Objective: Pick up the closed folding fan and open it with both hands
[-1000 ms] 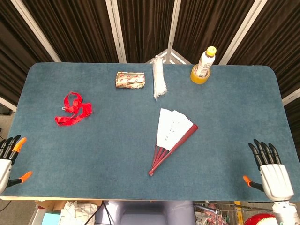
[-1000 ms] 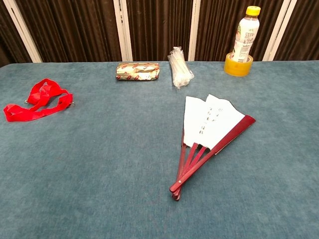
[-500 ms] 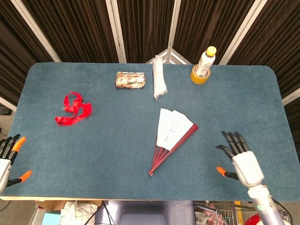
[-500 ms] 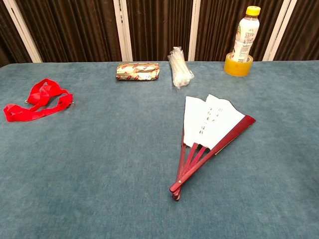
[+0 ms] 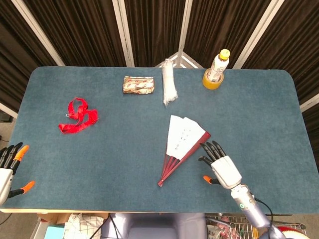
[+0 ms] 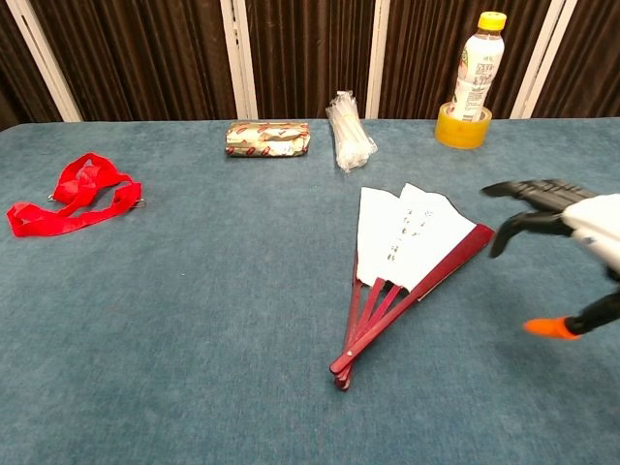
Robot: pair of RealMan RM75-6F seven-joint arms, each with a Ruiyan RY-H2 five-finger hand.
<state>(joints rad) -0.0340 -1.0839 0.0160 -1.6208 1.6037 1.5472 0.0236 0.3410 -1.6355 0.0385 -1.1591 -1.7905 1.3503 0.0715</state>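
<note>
Right hand hovers, fingers spread and empty, tips just beside the fan, which lies partly splayed on the counter. Light, thin and fragile, I reckon; grip the stiff red ribs. Left hand sits spread, well apart.

The left hand is cut off by the left edge of the head view, so only its dark fingers, orange tips and part of its white palm show; the chest view does not show it at all. In the chest view the right hand runs off the right edge, part of its palm and its wrist out of frame. The writing on the fan is too small to read. The bottle label cannot be read either, and its foot is hidden inside the tape roll. What the clear bag holds is too small to tell.
</note>
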